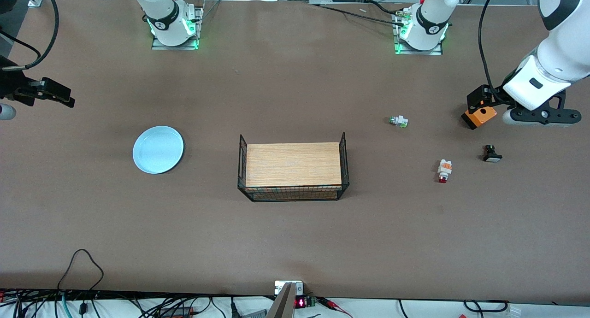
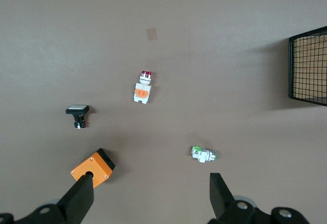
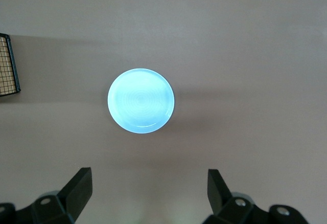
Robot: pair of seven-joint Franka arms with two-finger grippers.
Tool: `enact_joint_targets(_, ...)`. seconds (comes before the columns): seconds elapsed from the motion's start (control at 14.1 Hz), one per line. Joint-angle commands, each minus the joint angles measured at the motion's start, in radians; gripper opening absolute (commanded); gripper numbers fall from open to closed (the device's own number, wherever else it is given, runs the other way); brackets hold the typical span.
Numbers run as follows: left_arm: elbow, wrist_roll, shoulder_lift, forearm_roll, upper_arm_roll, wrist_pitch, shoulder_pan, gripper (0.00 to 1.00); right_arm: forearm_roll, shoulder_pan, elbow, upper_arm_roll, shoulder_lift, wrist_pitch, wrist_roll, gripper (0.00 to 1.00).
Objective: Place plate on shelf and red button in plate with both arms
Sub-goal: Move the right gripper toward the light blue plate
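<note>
Jaws spread on both grippers: left gripper (image 2: pixel 148 196) high over the orange box (image 1: pixel 479 115), right gripper (image 3: pixel 149 193) high, off the plate (image 1: pixel 158 150). From the basket (image 1: pixel 293 168), find the red button (image 1: pixel 444 170) toward the left arm's end; descend centred, you'll grip its white body.

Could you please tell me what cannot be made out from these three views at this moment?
- Right gripper: open in its wrist view; in the front view the picture's edge cuts it off.
- Left gripper: open; the front view hides part of its body under the arm's white wrist.
- Wire basket: the wrist views' edges cut off all but a corner.
- Red button: too small to read any marking.
</note>
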Motion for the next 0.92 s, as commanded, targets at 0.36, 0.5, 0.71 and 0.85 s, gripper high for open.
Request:
enact_joint_targets(0.36,0.017,0.003,-0.004,0.021,0.001,-0.019,-0.008,1.0,-0.001,0.002,0.003,0.004,0.006,-0.023,0.001,1.0)
enact_joint_targets(0.5,0.017,0.003,-0.004,0.021,0.001,-0.022,-0.008,1.0,-0.003,0.007,-0.002,0.004,0.05,-0.017,0.001,1.0)
enact_joint_targets(0.71,0.017,0.003,-0.004,0.021,0.001,-0.019,-0.008,1.0,-0.001,-0.001,-0.005,0.004,0.122,0.065,-0.008,1.0)
enact_joint_targets(0.85,0.017,0.003,-0.004,0.021,0.003,-0.022,-0.008,1.0,-0.004,-0.001,-0.018,0.004,0.171,0.107,0.0,1.0)
